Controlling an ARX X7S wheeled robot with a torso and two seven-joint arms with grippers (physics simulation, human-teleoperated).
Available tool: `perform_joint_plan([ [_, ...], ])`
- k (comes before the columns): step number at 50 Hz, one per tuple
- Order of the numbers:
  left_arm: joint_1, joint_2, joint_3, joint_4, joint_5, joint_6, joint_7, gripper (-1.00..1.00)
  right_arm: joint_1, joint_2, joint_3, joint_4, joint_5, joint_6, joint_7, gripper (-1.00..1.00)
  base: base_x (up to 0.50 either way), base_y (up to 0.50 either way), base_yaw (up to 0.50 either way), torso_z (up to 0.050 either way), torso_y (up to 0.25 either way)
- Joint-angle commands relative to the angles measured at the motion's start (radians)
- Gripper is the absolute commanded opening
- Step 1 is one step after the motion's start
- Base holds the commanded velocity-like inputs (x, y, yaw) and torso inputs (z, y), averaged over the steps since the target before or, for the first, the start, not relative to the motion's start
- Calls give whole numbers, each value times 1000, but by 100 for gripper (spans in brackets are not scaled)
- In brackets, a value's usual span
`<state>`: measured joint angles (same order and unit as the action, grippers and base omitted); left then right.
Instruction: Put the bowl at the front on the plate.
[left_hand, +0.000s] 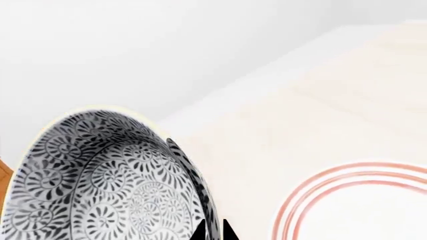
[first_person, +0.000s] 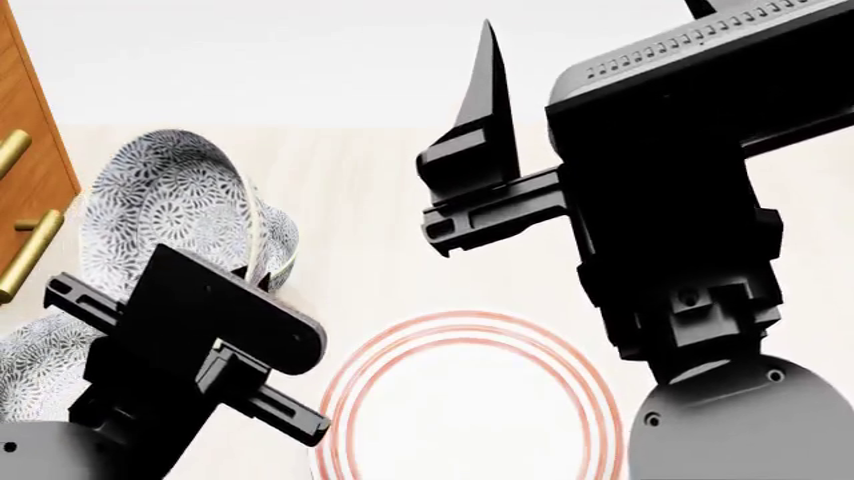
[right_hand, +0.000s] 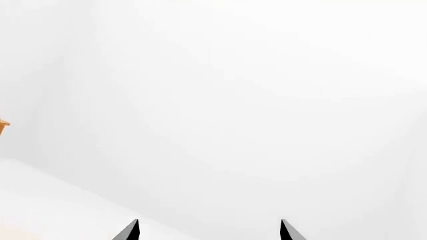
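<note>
While the left gripper (left_hand: 213, 231) pinches the rim of the bowl (left_hand: 100, 180), its two dark fingertips sit close together with the bowl's wall between them, one tip inside, one outside. Bowl is tilted hard, nearly on edge, patterned inside facing the wrist camera.

Head view: bowl (first_person: 174, 215) sits at about 10 o'clock, held up above the pale table (first_person: 360, 200); left gripper (first_person: 254, 275) comes in from 7 o'clock, its body covering the bowl's lower side. Cannot tell whether the bowl touches the table.

Plate (first_person: 467, 400) lies flat at 6 o'clock, red rings showing, just to the right of the left arm. Bowl is beside the plate, apart from it, not over it. Left wrist view agrees: plate (left_hand: 353, 200) separate from the bowl, bare table between.

A second patterned bowl (first_person: 34, 365) shows at 8 o'clock, partly behind the left arm.

Wooden cabinet (first_person: 30, 170) with brass handles along the 9 o'clock edge.

Right gripper (right_hand: 209, 231) raised, fingers spread wide, nothing between them; facing blank white wall. In head view one finger (first_person: 487, 100) points up at 12 o'clock.
</note>
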<state>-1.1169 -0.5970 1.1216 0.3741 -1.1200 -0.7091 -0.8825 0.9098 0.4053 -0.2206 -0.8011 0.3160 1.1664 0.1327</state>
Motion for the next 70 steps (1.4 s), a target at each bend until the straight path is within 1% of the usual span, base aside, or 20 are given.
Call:
perform_joint_plan([
  [1, -39, 28, 28, -33, 64, -8, 57, -100, 4, 0, 12, 4, -1, -31, 3, 100, 0, 0, 0, 0, 0],
  [23, -142, 99, 91, -130, 129, -48, 200, -100, 38, 11, 46, -56, 19, -15, 5, 100, 0, 0, 0, 0, 0],
  [31, -171, 132, 101, -204, 134, -57, 255, -100, 36, 15, 50, -64, 23, -17, 6, 100, 0, 0, 0, 0, 1],
  [39, -200, 173, 134, -277, 172, -54, 321, -100, 51, 16, 42, -62, 25, -20, 5, 100, 0, 0, 0, 0, 0],
  [53, -244, 231, 214, -402, 264, -16, 463, -100, 76, 21, 39, -80, 33, -16, 5, 100, 0, 0, 0, 0, 1],
  [63, -259, 285, 241, -505, 295, 15, 549, -100, 83, 20, 43, -78, 35, -40, 4, 100, 0, 0, 0, 0, 0],
  [70, -265, 314, 283, -554, 333, 42, 615, -100, 92, 22, 39, -71, 38, -43, 2, 100, 0, 0, 0, 0, 1],
])
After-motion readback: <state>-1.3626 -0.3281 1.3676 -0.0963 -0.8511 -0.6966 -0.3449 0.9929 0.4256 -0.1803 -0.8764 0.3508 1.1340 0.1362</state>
